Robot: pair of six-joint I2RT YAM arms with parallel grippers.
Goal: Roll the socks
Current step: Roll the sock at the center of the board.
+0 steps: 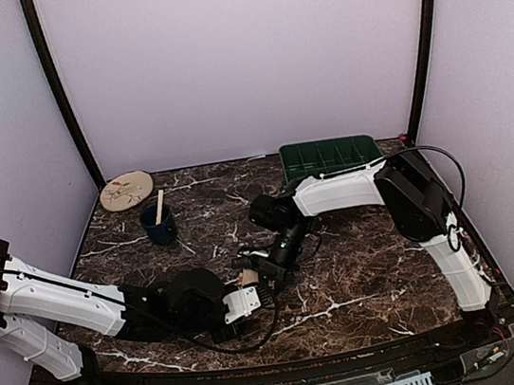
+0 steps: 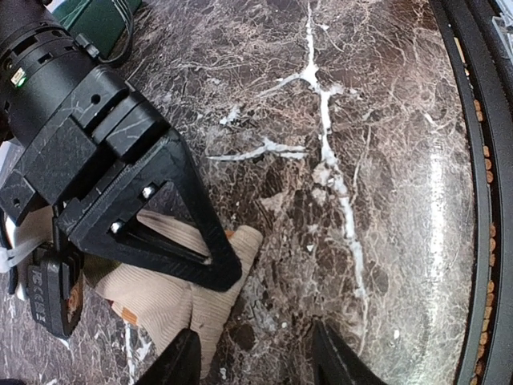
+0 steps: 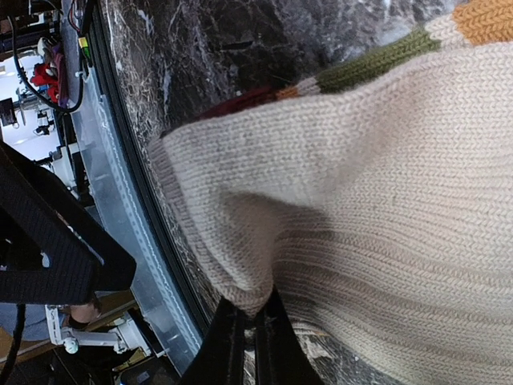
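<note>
Pinching a fold of the tan sock (image 2: pixel 160 297), the right gripper (image 3: pixel 255 317) has its jaws pressed narrow on the ribbed knit. In the right wrist view, green, orange and dark red stripes run along the sock's edge toward 1 o'clock. The sock lies on the marble tabletop (image 1: pixel 364 273) just off centre toward 7 o'clock in the top view. The left gripper (image 2: pixel 256 361) is low beside it with its jaws partly apart and only bare marble between them. The sock's edge reaches close to the finger on the 9 o'clock side, but I cannot tell whether they touch.

At 10 o'clock a dark blue cup (image 1: pixel 159 227) holds a wooden stick (image 1: pixel 159 204) standing upright. Beyond it, at 11 o'clock, lies a round beige plate (image 1: pixel 126 190). At 1 o'clock a green bin (image 1: pixel 327 144) sits against the back wall, showing its ribbed floor.
</note>
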